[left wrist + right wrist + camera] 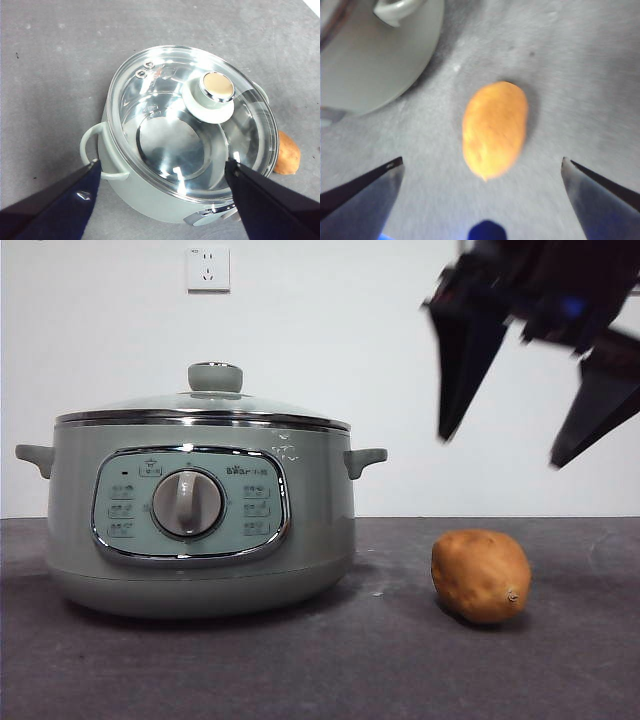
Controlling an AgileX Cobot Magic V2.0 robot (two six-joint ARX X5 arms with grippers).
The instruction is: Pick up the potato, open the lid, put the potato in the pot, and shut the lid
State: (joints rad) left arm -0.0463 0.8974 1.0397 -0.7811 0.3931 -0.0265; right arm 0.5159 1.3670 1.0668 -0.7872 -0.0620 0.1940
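The potato lies on the grey surface just beside the pot, lid on. I hold the right claw spread wide above the potato for the grab; the left claw, open too, waits over the lid.

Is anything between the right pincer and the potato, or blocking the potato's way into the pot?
Nothing visible lies between the open right pincer and the potato below it. The lid sits closed on the pot, blocking entry.
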